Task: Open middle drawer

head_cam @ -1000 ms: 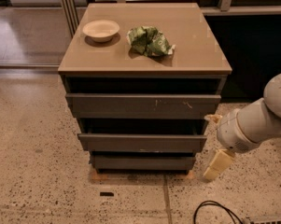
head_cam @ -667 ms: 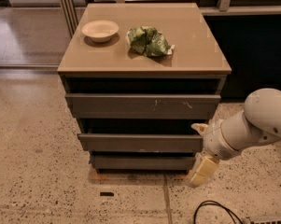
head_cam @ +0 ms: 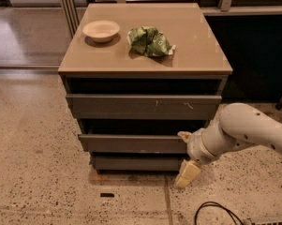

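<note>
The middle drawer (head_cam: 131, 143) is a plain dark grey-brown front in the cabinet (head_cam: 145, 70), between the larger scratched top front (head_cam: 143, 106) and the short bottom front (head_cam: 136, 163). The top and middle drawers look partly open. My gripper (head_cam: 185, 156) is at the right end of the middle drawer's front, reaching in from the right on a white arm (head_cam: 246, 128). It is open, with one pale finger (head_cam: 183, 136) at the drawer's upper right corner and the other (head_cam: 188, 174) down near the floor by the bottom front.
On the cabinet top sit a white bowl (head_cam: 101, 30) and a crumpled green bag (head_cam: 150, 41). A black cable (head_cam: 215, 212) lies on the speckled floor at the lower right. A dark wall panel (head_cam: 253, 55) stands behind on the right.
My arm and gripper have moved left, from beside the cabinet's right side to the right end of the middle drawer's front. The drawers have not moved.
</note>
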